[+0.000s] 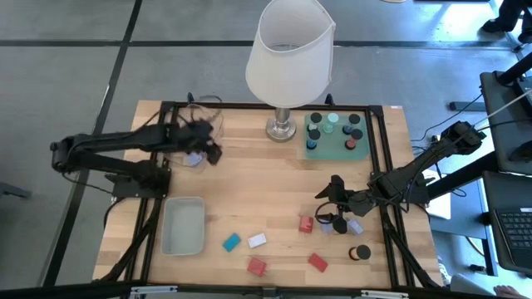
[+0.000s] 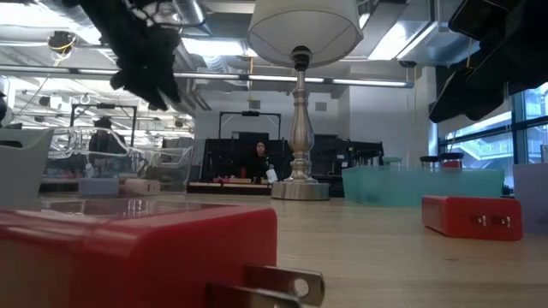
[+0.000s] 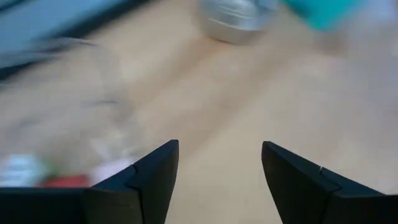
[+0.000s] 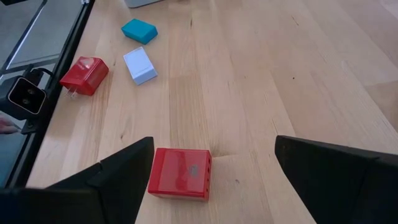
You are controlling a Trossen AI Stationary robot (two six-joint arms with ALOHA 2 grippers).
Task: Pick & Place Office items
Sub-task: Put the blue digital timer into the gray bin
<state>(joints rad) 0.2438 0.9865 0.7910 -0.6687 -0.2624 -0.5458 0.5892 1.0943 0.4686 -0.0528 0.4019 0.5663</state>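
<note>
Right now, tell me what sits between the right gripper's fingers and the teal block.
In the right wrist view, a red block lies by the right gripper; beyond it bare wood, then a lavender-white block just short of the teal block.

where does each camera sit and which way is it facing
High: overhead, straight down on the table; both arms, left gripper, right gripper.
Low: at tabletop height, level toward the lamp; dark arm parts hang from above.
Left wrist: past its open fingers at bare wood, blurred.
Right wrist: past its open fingers at a red block.
Shared: the red block also shows from overhead.
</note>
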